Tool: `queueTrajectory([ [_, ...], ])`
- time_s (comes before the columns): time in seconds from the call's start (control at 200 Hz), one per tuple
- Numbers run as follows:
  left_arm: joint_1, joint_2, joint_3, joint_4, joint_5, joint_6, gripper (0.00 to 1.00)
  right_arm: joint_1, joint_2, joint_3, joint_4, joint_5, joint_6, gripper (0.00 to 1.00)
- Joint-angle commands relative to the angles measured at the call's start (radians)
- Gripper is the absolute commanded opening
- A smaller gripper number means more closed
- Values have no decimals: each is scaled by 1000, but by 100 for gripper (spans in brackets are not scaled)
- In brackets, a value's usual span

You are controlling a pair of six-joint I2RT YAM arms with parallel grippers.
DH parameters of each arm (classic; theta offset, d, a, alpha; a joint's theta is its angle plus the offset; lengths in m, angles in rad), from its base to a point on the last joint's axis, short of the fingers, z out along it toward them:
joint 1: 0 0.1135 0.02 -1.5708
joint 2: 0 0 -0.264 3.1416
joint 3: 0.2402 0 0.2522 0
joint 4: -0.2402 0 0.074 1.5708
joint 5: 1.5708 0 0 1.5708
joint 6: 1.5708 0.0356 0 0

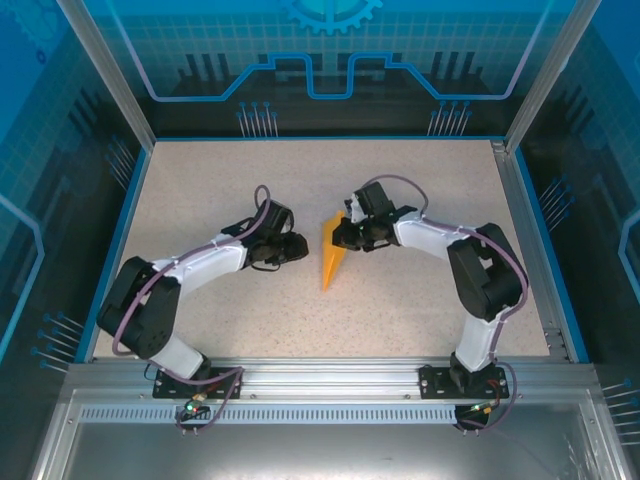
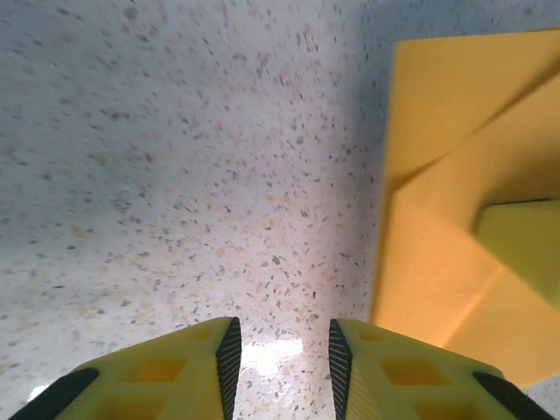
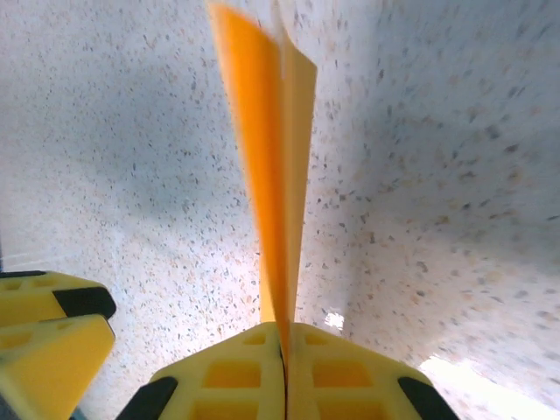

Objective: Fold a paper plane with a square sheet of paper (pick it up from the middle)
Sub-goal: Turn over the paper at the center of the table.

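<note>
Paper plane [image 1: 333,258] is at the centre of the top frame, point toward the bottom edge, seemingly up on edge rather than flat. Right gripper [image 1: 346,236] is clamped tight on its upper end, fingers [image 3: 350,376] pinched on the fold. Left gripper [image 1: 300,248] sits just left of it, jaws slightly parted, holding nothing, low over the speckled table [image 1: 420,180].

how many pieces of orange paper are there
1: the paper plane, at the centre of the top view, its wide end pinched in the right gripper. No other piece seems hidden.
</note>
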Motion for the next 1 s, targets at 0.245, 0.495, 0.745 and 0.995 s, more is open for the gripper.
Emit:
queueTrajectory([
  [0.245,54,-158,-144,12,-169,-102,42,28,-52,292,-628,474,-297,7],
  [0.495,75,-235,-220,72,-163,-110,50,121,32,439,-798,783,-286,5],
  [0.745,87,-288,-263,101,-174,-135,56,205,135,532,-903,957,-235,4],
  [0.995,114,-316,-301,117,-152,-172,59,261,246,594,-962,1004,-197,5],
])
